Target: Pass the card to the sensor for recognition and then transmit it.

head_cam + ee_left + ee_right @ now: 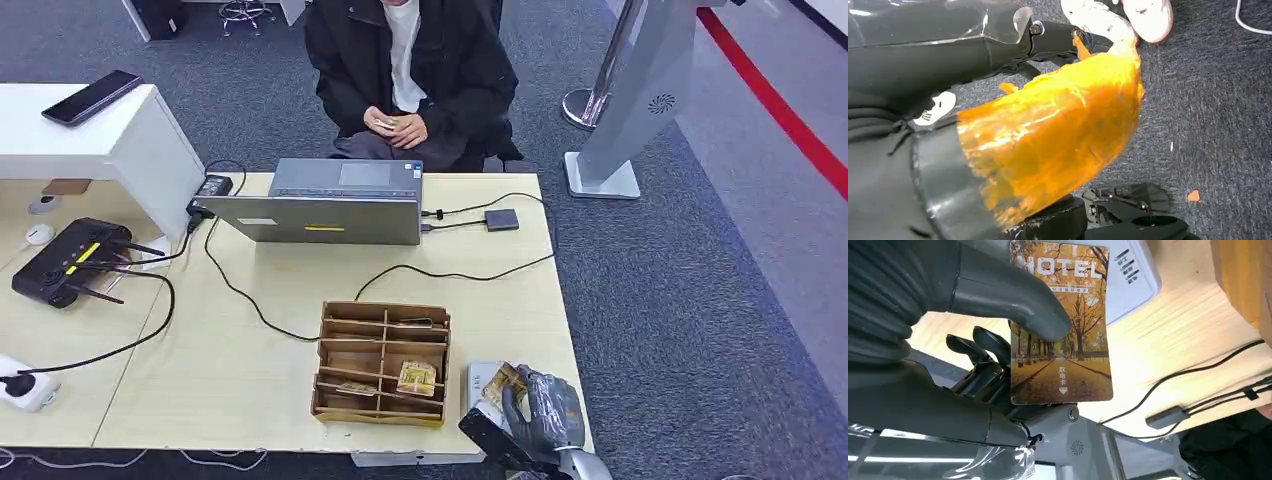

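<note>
**Card held over the sensor at the table's right front corner**

At the far left of the head view a phone (92, 97) lies on a white raised shelf (120, 140), and below it a black router (68, 262) with antennas sits on the wooden table (250, 380). A power strip (25, 385) rests at the left front edge. Further right, an open grey laptop (335, 205) faces a seated person (405, 70) in a dark jacket, with black cables trailing across the tabletop to a small dark adapter (501, 219). In front of the laptop stands a cardboard organiser (382, 362) with several compartments (a few cards lie in them).

Just right of the organiser, the white sensor (478, 382) lies flat. The right hand (545, 408) pinches the card (1060, 325), an autumn-avenue print marked HOTEL, between thumb (1013, 295) and dark fingers (983, 347), holding it over the sensor's edge.

The left hand (1048, 135), wrapped in orange film, hangs over grey carpet; I cannot tell how its fingers lie.
</note>
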You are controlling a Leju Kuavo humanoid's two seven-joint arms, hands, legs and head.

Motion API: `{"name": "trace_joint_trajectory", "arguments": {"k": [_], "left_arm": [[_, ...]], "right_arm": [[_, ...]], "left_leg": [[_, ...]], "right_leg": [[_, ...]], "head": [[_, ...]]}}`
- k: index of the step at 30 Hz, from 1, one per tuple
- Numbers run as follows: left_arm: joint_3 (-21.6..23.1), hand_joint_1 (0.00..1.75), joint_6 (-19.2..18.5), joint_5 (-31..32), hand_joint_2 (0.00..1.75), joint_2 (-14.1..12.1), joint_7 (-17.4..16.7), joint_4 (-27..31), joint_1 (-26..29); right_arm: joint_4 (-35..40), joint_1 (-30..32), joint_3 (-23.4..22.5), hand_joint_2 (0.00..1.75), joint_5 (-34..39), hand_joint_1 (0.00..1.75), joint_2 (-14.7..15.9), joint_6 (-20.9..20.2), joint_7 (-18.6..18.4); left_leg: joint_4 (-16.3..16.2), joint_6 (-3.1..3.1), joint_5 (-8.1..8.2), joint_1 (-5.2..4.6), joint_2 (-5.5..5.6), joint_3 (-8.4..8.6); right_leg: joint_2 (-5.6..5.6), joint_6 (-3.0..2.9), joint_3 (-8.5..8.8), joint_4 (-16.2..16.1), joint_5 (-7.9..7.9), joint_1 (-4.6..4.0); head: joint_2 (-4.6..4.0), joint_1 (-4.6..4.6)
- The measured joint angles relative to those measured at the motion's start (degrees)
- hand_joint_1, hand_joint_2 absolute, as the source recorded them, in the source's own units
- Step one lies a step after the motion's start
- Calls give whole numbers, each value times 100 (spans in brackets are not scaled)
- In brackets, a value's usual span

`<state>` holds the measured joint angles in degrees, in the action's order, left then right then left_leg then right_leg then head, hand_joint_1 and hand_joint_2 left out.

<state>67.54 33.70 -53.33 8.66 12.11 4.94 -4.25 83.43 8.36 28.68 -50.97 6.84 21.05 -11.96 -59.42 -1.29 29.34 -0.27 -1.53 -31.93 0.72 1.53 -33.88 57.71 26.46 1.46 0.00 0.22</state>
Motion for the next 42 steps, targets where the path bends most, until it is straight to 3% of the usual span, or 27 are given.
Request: {"name": "trace_joint_trajectory", "arguments": {"k": [23,42], "left_arm": [[72,0,0,-50,0,0,0,0,-2],[151,0,2,-221,0,2,13,0,-12]], "right_arm": [[24,7,-98,175,-203,175,-15,44,-66],[623,164,-409,175,-1014,175,-94,407,55]], "left_leg": [[0,0,0,0,-1,3],[0,0,0,0,-2,-2]], "right_leg": [[0,0,3,0,0,0],[-2,0,-2,0,0,0]], "head": [[0,-2],[0,0]]}}
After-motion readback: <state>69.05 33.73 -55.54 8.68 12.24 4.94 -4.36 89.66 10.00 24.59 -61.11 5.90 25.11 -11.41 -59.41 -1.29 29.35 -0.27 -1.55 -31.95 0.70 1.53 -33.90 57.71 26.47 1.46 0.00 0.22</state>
